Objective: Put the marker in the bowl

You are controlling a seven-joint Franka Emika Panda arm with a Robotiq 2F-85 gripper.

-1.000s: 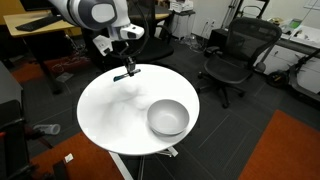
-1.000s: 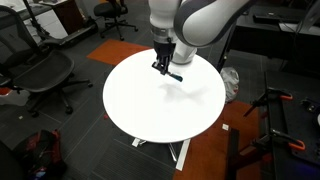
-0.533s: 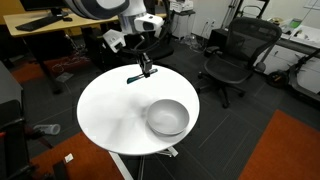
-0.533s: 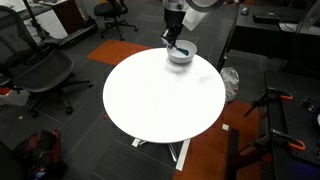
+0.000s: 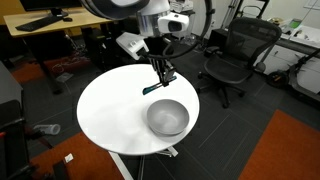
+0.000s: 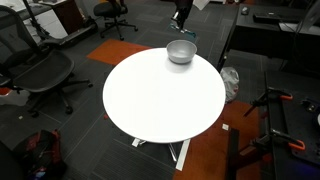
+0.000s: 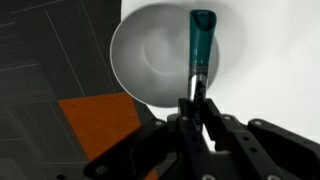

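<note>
My gripper [image 5: 163, 78] is shut on the teal-blue marker [image 5: 156, 87] and holds it in the air above the round white table [image 5: 110, 110], just beyond the light grey bowl [image 5: 167, 117]. In the wrist view the marker [image 7: 201, 42] sticks out from between the closed jaws, its teal end over the bowl [image 7: 150, 55] below. In an exterior view the gripper [image 6: 183, 24] hangs above the bowl [image 6: 181, 52] near the table's far edge, and the marker [image 6: 189, 35] shows just above the bowl.
Black office chairs [image 5: 232, 55] stand around the table, one also at the side [image 6: 40, 70]. A desk [image 5: 40, 30] lies behind. Orange carpet [image 5: 280, 150] covers part of the floor. A white table leg [image 6: 180, 152] shows below.
The gripper has carried the marker across the table from its far side toward the bowl and now holds it by the bowl's rim, a little higher.
</note>
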